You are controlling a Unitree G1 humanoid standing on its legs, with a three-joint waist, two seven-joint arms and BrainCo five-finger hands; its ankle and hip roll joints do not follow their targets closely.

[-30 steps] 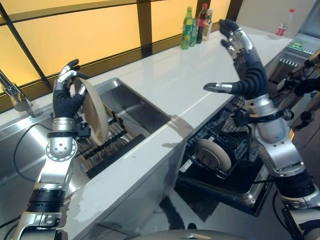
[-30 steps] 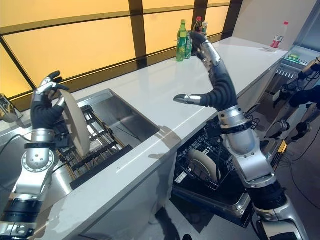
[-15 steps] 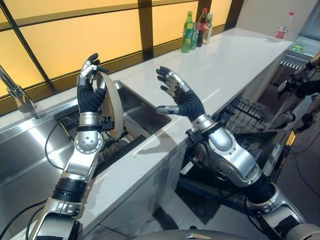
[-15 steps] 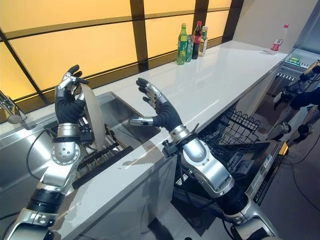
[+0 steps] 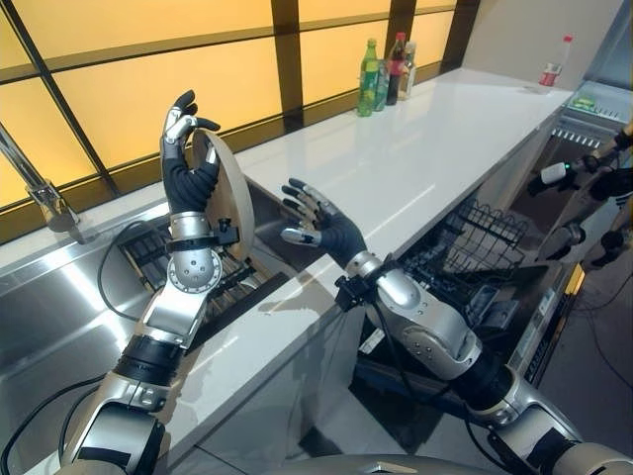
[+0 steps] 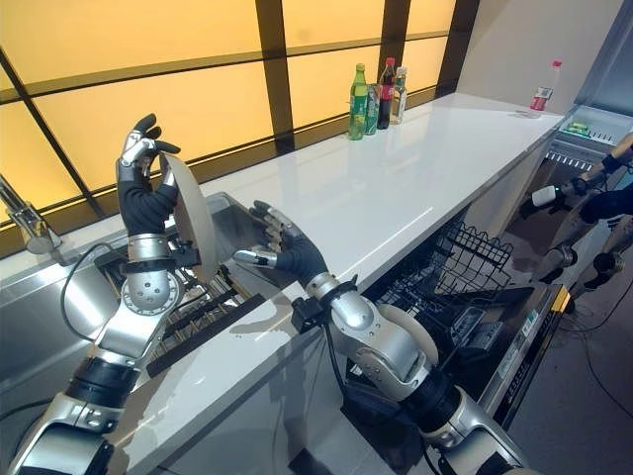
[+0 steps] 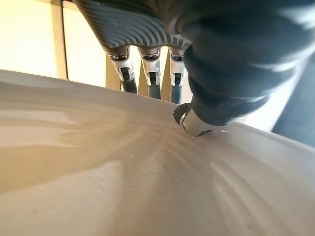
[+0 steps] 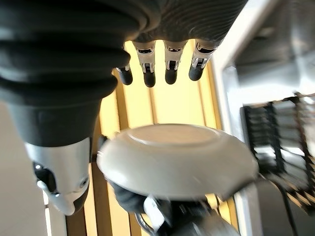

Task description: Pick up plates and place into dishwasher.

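A round beige plate [image 5: 233,201] stands on edge in the air over the sink's dish rack [image 5: 240,287]. My left hand [image 5: 188,168] is shut on it, fingers behind its rim and the thumb [image 7: 196,120] pressed on its face [image 7: 123,187]. My right hand [image 5: 329,232] hovers open just right of the plate, fingers [image 8: 167,69] straight and spread toward it, a small gap between them. From the right wrist, the plate [image 8: 177,162] shows as a tilted oval ahead of the fingertips. The open dishwasher's wire rack [image 5: 477,245] lies below the counter on the right.
A steel sink [image 5: 59,297] with a faucet [image 5: 40,188] sits at the left. The white counter [image 5: 425,158] runs toward the back right, with several bottles [image 5: 386,67] by the window. The dishwasher door [image 5: 554,317] hangs open at the right.
My left hand has lifted the plate a little higher. My right hand has dropped lower and swung left, closer to the plate. The camera has also shifted.
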